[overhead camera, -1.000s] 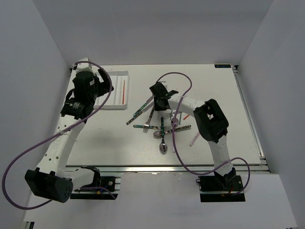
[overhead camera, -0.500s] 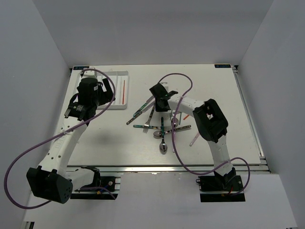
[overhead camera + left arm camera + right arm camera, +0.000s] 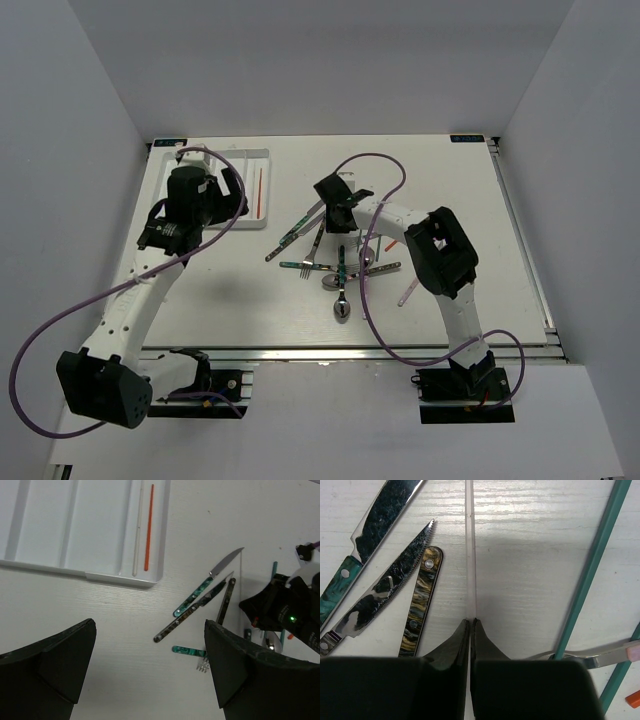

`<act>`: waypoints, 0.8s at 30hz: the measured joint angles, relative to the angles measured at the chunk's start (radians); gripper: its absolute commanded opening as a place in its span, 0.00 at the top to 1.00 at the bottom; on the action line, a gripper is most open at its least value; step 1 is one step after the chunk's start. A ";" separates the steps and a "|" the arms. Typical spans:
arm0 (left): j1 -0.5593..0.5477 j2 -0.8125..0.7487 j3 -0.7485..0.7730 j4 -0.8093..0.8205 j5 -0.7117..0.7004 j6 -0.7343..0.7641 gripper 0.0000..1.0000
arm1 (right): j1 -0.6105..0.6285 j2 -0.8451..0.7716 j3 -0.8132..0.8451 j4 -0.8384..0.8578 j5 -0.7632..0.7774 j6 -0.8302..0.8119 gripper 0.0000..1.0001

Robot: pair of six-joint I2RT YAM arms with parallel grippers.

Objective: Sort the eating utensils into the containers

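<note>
Left gripper (image 3: pixel 150 630) spread wide above table (image 3: pixel 100 610), tray (image 3: pixel 50 566) at 11 o'clock, right gripper (image 3: pixel 470 622) pinching pale chopstick (image 3: pixel 470 545), knives (image 3: pixel 395 587) at 9 o'clock, teal chopstick (image 3: pixel 592 565) at 3.

The top camera looks down from above and behind both arms (image 3: pixel 135 305) over the whole table (image 3: pixel 450 200). The left wrist camera hangs high, seeing the tray (image 3: pixel 120 578) and knives (image 3: pixel 192 599) beyond its fingers (image 3: pixel 55 665). The right wrist camera (nearly on the tabletop) looks down on a pale chopstick (image 3: pixel 470 555) at its fingertips (image 3: pixel 452 645), with the same knives to their left.
</note>
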 measured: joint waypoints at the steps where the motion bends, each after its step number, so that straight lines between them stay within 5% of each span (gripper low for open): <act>1: 0.000 -0.003 -0.011 0.016 0.025 -0.006 0.02 | 0.000 -0.001 0.000 0.001 -0.002 0.007 1.00; 8: 0.000 -0.034 -0.174 0.228 0.300 -0.134 0.02 | -0.001 -0.153 -0.161 0.095 -0.098 0.036 1.00; 15: -0.002 -0.032 -0.333 0.564 0.521 -0.341 0.04 | -0.002 -0.515 -0.468 0.493 -0.487 0.024 1.00; 24: -0.019 -0.001 -0.356 0.768 0.622 -0.449 0.23 | 0.005 -0.555 -0.555 0.793 -0.804 0.121 1.00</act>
